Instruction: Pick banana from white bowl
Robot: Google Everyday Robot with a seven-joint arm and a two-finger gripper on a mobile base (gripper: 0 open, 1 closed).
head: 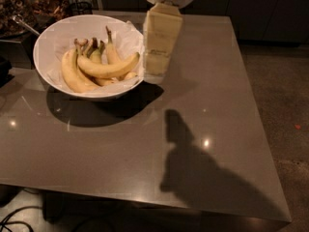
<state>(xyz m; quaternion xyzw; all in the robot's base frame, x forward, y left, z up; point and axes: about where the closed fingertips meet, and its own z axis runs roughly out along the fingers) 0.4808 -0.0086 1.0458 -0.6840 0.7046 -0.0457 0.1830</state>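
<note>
The white bowl point(44, 41), lined with crinkled white paper, stands at the back left of the grey table. The banana point(107, 67), long, curved and yellow, lies across the top of a bunch of bananas with brown stems point(77, 66) inside it. My gripper point(156, 74), cream-coloured below a white wrist, hangs down just right of the bowl's right rim, beside the banana's right tip. It holds nothing that I can see.
The glossy grey table point(145, 144) carries the arm's shadow at the front right. Dark containers with a metal handle point(24, 25) sit beyond the bowl at the back left. Speckled floor point(285, 95) lies past the table's right edge. Cables lie on the floor at the front left point(12, 216).
</note>
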